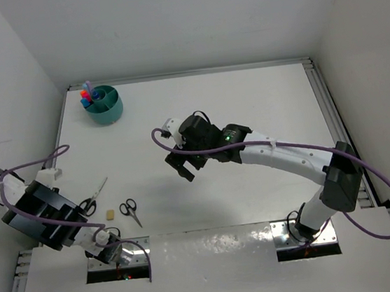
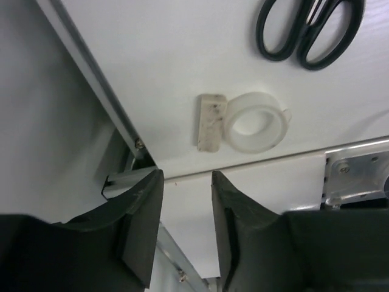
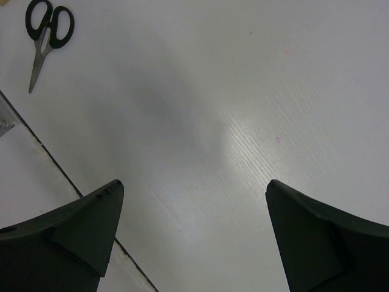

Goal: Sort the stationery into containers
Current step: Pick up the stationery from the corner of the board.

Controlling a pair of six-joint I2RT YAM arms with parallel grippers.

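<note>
Left jaws: a narrow gap between the pads (image 2: 143,219), nothing in it. They hang off the near left corner of the counter (image 1: 246,98), above the side rail (image 2: 91,79).

Just beyond them, on the counter: a pale eraser (image 2: 211,121) lying flat, its long side touching a clear tape roll (image 2: 277,129), also flat. Farther out are black scissor handles (image 2: 302,42), apart from both. My left arm (image 1: 44,216) covers the pale eraser and the tape roll in the top view, but the handles belong to the long scissors.

Right jaws: spread wide, nothing between them. They hover over bare counter near the middle, at the end of my right arm (image 1: 280,154). In the right wrist view one pair of black-handled scissors (image 3: 41,52) lies flat at the far upper left, blades pointing toward a seam in the counter.

Top view:
- The teal cup (image 1: 108,116) stands upright in the far left corner, with markers (image 1: 87,95) standing in its left side. I cannot tell which compartment they are in.
- The long scissors (image 1: 92,200) lie beside my left arm.
- The short scissors (image 1: 130,212) lie to their right.
- The tan eraser (image 1: 110,213) lies between the two pairs, touching neither.
- These three things are well apart from the cup.
</note>
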